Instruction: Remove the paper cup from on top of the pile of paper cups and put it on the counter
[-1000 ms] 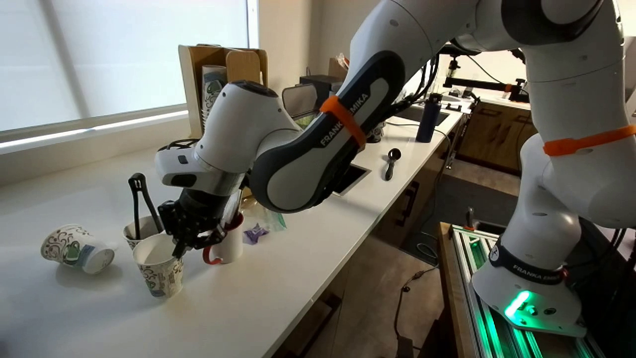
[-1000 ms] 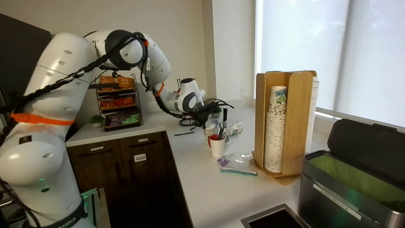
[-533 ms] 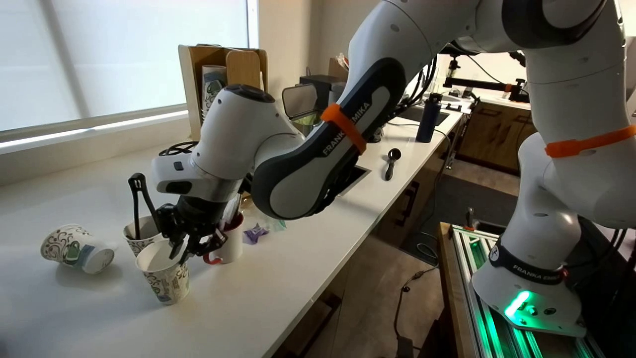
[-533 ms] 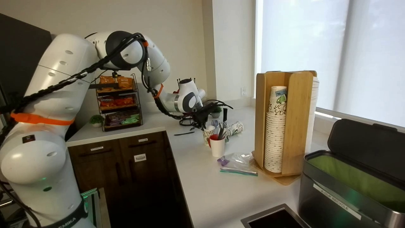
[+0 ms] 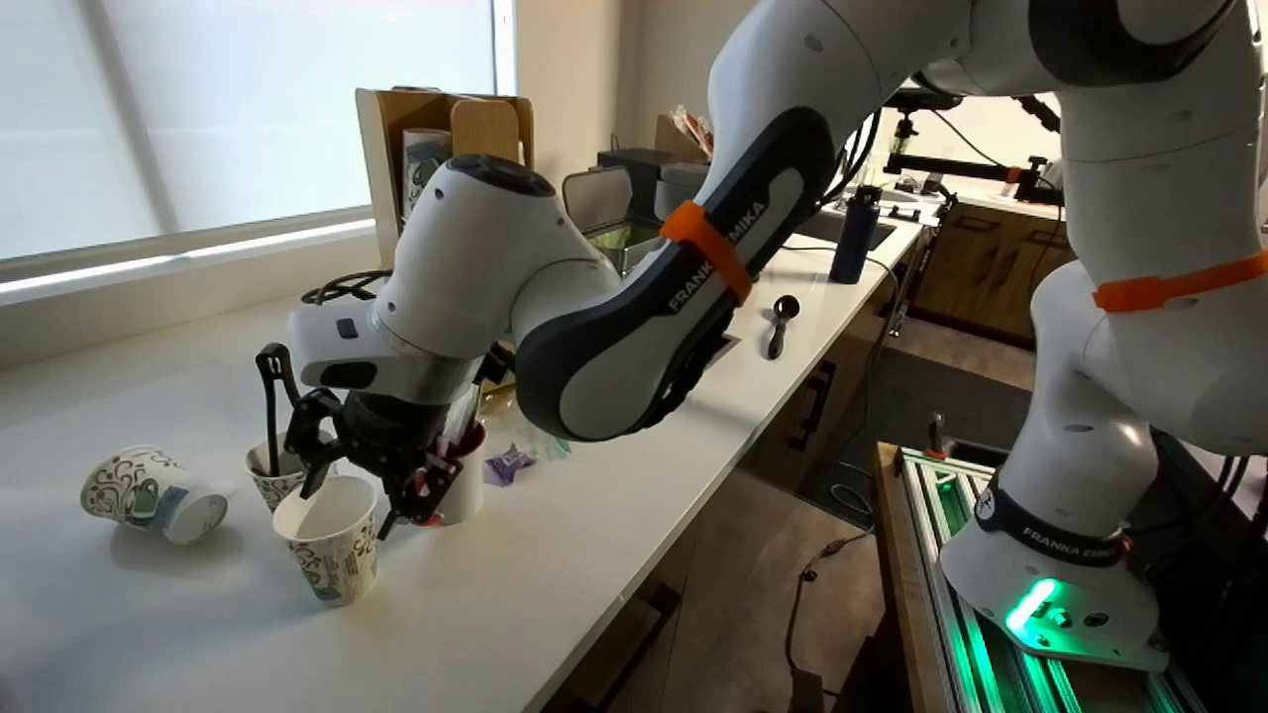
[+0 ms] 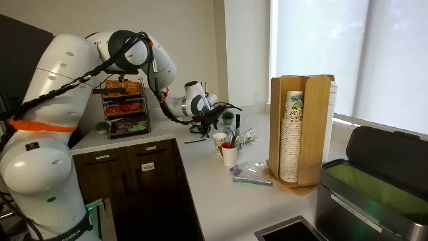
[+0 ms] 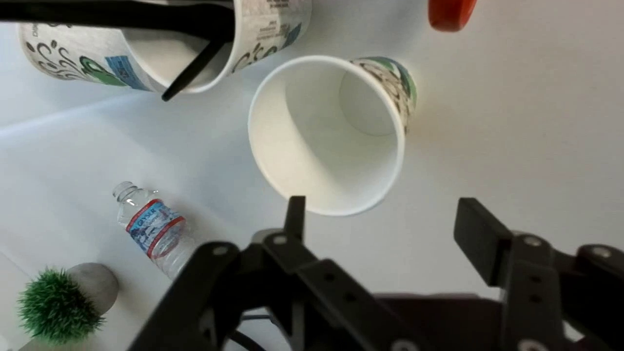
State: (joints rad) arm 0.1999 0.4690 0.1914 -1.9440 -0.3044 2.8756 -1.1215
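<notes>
The paper cup [image 5: 335, 566], cream-white with green and dark marks, stands upright on the counter [image 5: 475, 614] in both exterior views. Its open mouth faces the camera in the wrist view. My gripper [image 7: 382, 207] is open, with wide-spread fingers [image 7: 482, 239] and nothing gripped. One fingertip overlaps the cup's rim in the wrist view; whether they touch I cannot tell. In an exterior view, the gripper [image 6: 205, 132] hangs just above and beside the cup [image 6: 219, 141]. The pile of paper cups [image 6: 290, 152] rises in its wooden frame, well away from the gripper.
Close behind the cup is a patterned cup [image 5: 277, 487] holding black tongs [image 5: 270, 396]. A similar cup [image 5: 139, 500] lies on its side. A red-handled white mug [image 6: 230, 156] with utensils stands nearby. A plastic bottle [image 7: 153, 226] and a small plant [image 7: 61, 307] lie beyond.
The fingers, together at the cup's rim a second ago, have spread apart and let go. The cup has shifted slightly and stands on its own, while the gripper has drawn back a little.
</notes>
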